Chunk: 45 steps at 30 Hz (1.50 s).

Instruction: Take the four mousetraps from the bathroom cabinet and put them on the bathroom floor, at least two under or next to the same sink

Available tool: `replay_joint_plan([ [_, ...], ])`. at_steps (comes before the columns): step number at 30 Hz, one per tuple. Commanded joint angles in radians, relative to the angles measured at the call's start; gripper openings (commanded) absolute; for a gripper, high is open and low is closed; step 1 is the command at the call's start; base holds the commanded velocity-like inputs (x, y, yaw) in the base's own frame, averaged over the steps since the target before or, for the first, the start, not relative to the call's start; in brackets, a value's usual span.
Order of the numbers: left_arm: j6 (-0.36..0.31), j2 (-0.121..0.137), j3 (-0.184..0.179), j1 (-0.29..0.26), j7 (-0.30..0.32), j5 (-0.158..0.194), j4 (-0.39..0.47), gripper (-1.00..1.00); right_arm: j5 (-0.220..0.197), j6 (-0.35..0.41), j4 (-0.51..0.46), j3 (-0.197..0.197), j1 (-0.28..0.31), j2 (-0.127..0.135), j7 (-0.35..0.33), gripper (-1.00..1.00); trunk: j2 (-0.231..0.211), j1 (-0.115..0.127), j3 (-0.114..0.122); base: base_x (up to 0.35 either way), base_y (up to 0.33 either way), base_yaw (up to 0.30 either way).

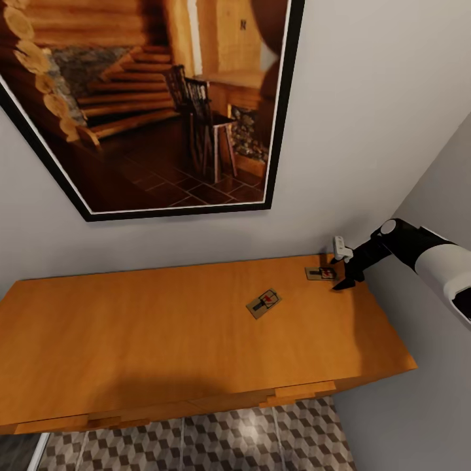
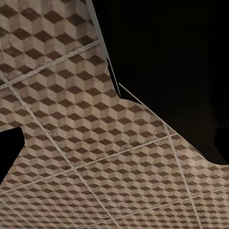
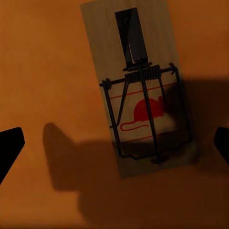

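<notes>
Two mousetraps lie flat on the orange-brown cabinet top [image 1: 131,327]: one near the middle [image 1: 263,303], the other at the back right corner [image 1: 320,273]. My right gripper [image 1: 341,265] hovers just above and right of that corner trap, open. In the right wrist view the tan board with dark wire and a red mouse print [image 3: 143,90] lies between the gripper's [image 3: 116,145] spread fingertips [image 3: 9,148], untouched. My left gripper [image 2: 114,143] is open over the cube-patterned bathroom floor [image 2: 95,157], holding nothing.
A large framed picture [image 1: 144,98] hangs on the grey wall behind the cabinet. A side wall [image 1: 432,392] closes in tight on the cabinet's right end. Patterned floor [image 1: 229,438] shows below the cabinet's front edge with its drawer handles [image 1: 294,392].
</notes>
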<state>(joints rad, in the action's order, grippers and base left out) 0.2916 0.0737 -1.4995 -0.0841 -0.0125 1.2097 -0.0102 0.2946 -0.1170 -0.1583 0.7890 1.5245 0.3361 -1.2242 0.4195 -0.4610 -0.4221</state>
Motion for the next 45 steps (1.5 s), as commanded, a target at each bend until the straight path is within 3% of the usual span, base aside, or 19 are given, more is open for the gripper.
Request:
replay_joint_plan([
  [1,0.003,0.0,-0.008,0.0,-0.001,0.005,-0.001,1.0,0.011,-0.01,-0.001,-0.005,0.0,0.0,-0.001,1.0,0.001,0.0,-0.001,0.0,0.0,0.0],
  [45,0.003,0.0,-0.008,0.0,-0.001,0.005,-0.001,1.0,0.012,-0.016,-0.001,-0.005,0.0,0.0,-0.001,1.0,0.001,0.0,-0.015,0.017,0.0,-0.022],
])
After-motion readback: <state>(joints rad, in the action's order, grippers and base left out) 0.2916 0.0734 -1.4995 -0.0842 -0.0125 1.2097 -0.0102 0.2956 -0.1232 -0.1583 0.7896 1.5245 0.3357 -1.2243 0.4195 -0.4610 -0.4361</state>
